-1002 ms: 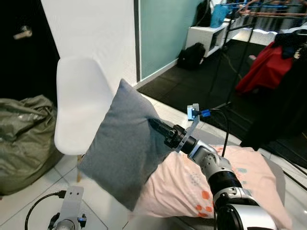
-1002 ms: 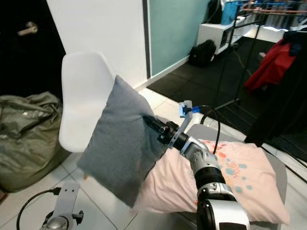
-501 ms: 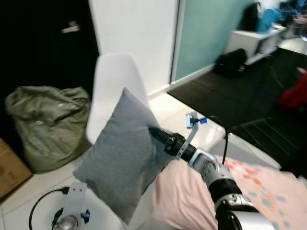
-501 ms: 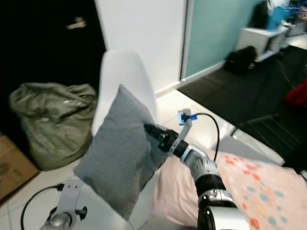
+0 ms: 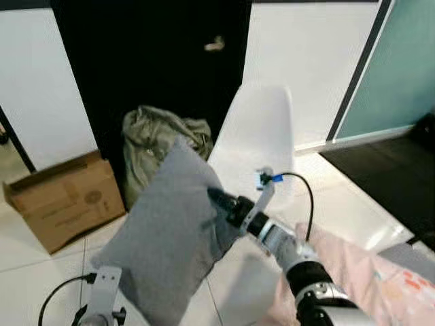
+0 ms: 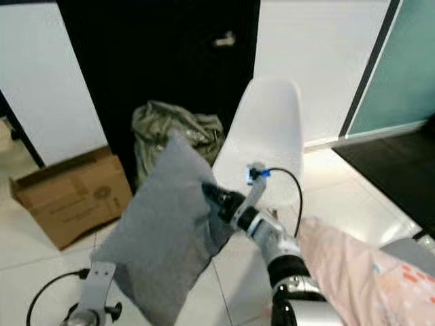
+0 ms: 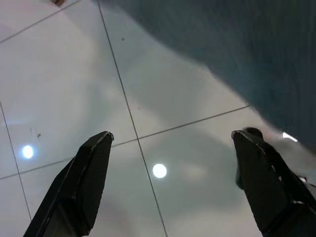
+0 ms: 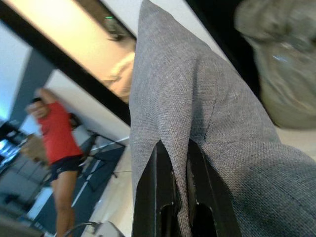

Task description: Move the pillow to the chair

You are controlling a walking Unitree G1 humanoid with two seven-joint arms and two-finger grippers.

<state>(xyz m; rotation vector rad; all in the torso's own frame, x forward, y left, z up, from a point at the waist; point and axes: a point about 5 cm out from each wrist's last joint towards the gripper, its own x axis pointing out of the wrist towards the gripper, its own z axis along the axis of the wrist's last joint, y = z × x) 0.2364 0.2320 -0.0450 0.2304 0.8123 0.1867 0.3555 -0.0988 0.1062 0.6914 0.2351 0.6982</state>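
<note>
A grey pillow point(image 5: 166, 234) hangs in the air in front of me, pinched at its right edge by my right gripper point(image 5: 219, 202), which is shut on the fabric point(image 8: 180, 197). The white chair point(image 5: 255, 139) stands just behind and to the right of the pillow, its seat facing me. My left arm point(image 5: 102, 299) hangs low at the bottom left; in the left wrist view its gripper point(image 7: 173, 143) is open over the white floor tiles, with the pillow's underside above it.
A cardboard box point(image 5: 64, 197) sits on the floor at the left. An olive bag point(image 5: 160, 139) slumps against a black door point(image 5: 149, 61) behind the chair. A pink patterned cushion point(image 5: 353, 272) lies at the lower right. A person in a red top point(image 8: 57, 140) stands in the right wrist view.
The camera has swung left, so the chair now sits centre-right and the box has come into view. The pillow stays held in my right gripper.
</note>
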